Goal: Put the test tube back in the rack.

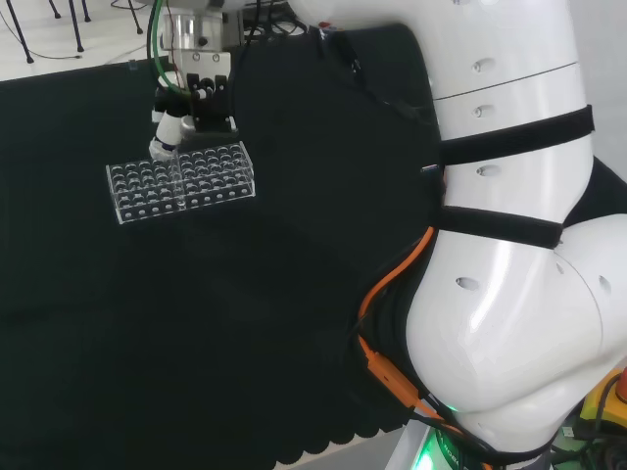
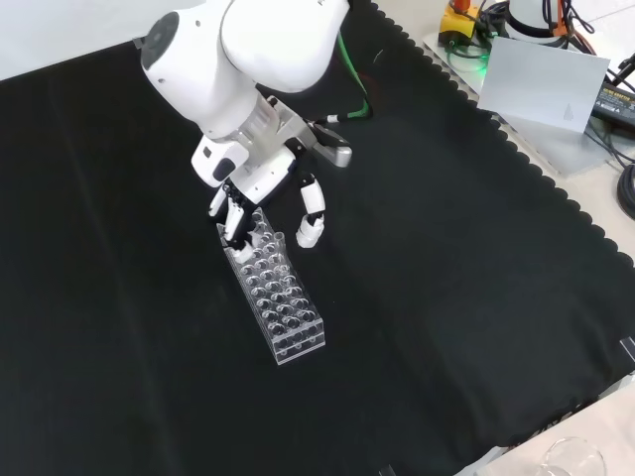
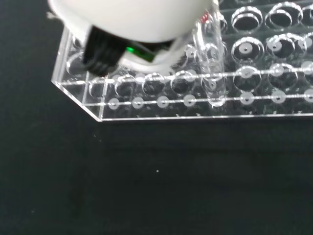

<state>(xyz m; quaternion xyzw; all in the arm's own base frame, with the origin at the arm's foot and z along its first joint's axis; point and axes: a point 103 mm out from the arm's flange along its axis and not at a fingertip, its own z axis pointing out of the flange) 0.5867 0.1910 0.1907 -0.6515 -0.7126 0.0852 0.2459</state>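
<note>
One clear rack (image 2: 279, 306) is lying on one black cloth (image 2: 446, 297), one test tube (image 3: 211, 68) is standing in a hole near the rack's edge, and one hand (image 2: 260, 193) is hovering at the rack's 12 o'clock end in the front view.

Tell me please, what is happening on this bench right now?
A white robot arm has its hand over one end of a clear test tube rack on the black cloth. In the wrist view a clear test tube stands upright in a hole of the rack's outer row, its lower end down inside the rack. Whether the fingers grip it cannot be seen, so the tube looks nearly or fully put back.
</note>
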